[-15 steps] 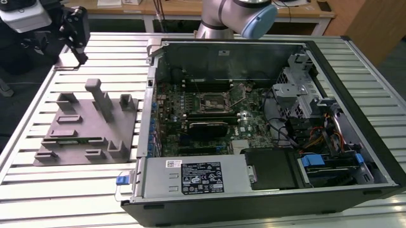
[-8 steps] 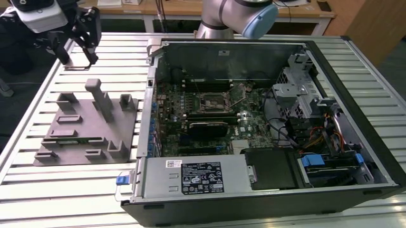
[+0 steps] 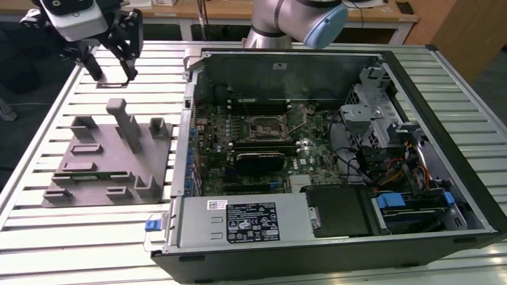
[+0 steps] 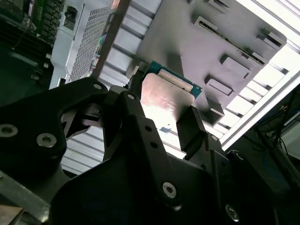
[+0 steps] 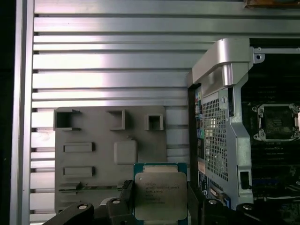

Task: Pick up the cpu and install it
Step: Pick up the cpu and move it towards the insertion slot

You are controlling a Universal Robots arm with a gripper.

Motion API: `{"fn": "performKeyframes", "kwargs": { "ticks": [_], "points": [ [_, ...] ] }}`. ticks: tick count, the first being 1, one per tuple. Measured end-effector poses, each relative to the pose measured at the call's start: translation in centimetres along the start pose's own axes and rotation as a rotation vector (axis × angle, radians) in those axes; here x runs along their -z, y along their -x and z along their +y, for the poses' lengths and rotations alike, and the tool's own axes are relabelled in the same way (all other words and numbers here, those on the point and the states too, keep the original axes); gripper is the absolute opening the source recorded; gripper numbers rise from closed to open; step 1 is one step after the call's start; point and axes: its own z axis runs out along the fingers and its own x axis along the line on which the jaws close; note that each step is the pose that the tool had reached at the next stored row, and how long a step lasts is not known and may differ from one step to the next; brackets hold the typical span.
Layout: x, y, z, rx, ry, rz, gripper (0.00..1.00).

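The cpu (image 5: 161,195), silver top toward the first wrist view, is clamped by two opposite edges between the closed-in fingers of the gripper (image 3: 111,72), above the table's (image 3: 47,237) far corner on the exterior view's left. Risk: such a narrow edge grip may let the chip tilt or slip, and a skewed chip could damage the socket (image 3: 265,124).

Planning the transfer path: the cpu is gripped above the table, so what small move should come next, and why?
Probably a level shift toward the exterior view's right, toward the computer case. The gripper is shut on the cpu, held clear of the grey fixture, while the socket sits inside the case, beyond its raised metal wall, which the chip must clear.
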Motion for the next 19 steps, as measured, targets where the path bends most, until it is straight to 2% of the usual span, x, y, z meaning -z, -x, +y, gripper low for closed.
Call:
{"fn": "performKeyframes", "kwargs": {
  "ticks": [6, 19],
  "points": [
    [-0.1, 2.08, 0.07, 0.0, -0.0001, 0.0, 0.54],
    [-0.35, 7.17, 0.25, 0.0, 0.0, 0.0, 0.54]
  ]
}}
